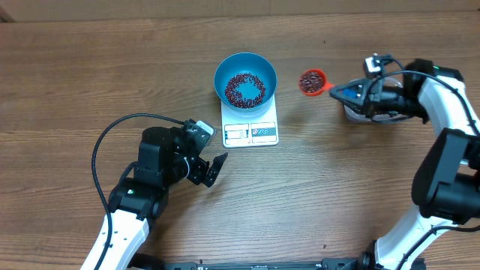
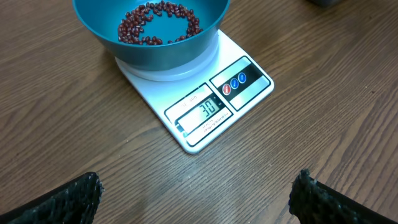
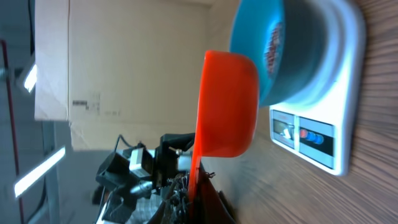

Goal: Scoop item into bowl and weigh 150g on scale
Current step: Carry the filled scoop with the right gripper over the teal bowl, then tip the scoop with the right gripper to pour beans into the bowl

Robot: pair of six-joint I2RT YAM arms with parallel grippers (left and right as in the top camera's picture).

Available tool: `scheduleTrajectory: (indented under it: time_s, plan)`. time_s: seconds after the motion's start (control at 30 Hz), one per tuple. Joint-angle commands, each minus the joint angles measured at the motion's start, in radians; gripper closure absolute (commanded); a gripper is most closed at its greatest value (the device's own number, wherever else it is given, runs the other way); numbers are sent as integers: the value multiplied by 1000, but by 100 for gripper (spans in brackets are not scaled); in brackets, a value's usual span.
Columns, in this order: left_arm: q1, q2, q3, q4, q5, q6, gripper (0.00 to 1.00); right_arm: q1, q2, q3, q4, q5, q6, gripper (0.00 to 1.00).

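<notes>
Dark red beans (image 2: 130, 28) are seen lying in a loose ring in the blue bowl (image 1: 223, 73). The bowl is set on the 12 o'clock end of the white scale (image 1: 250, 117), whose long axis runs 12 to 6 with the display turned to 6. At 3 o'clock of the bowl, apart from it, a bean-filled orange scoop (image 1: 312, 81) is clamped by its handle in the right claw (image 1: 337, 91), cup pointed to 9, while the left claw (image 1: 212, 171) is held wide and empty at 7 o'clock of the scale.

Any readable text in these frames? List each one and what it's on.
"30": display of the scale, left wrist view.
Small print around that display: too small to read.
Symbols on the three round buttons: too small to read.
Print on the cardboard box, right wrist view: blurred, unreadable.
</notes>
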Motion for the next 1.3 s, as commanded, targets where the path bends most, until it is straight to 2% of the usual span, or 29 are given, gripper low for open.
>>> scheduleTrajectory:
  time_s: [0.0, 0.23, 0.4, 0.6, 0.8, 1.27]
  plan:
    - [3, 7, 0, 1, -3, -11, 0, 57, -45, 58, 23, -53, 35, 96]
    - [3, 7, 0, 1, -3, -11, 0, 168, -45, 75, 249, -44, 274, 96]
    - [3, 7, 0, 1, -3, -11, 0, 262, -45, 75, 465, 81, 519, 96]
    - [3, 7, 0, 1, -3, -11, 0, 362, -45, 75, 640, 274, 704, 96]
    - [3, 7, 0, 1, -3, -11, 0, 407, -45, 75, 661, 474, 726, 96]
    - [3, 7, 0, 1, -3, -11, 0, 540, -46, 102, 646, 820, 614, 96]
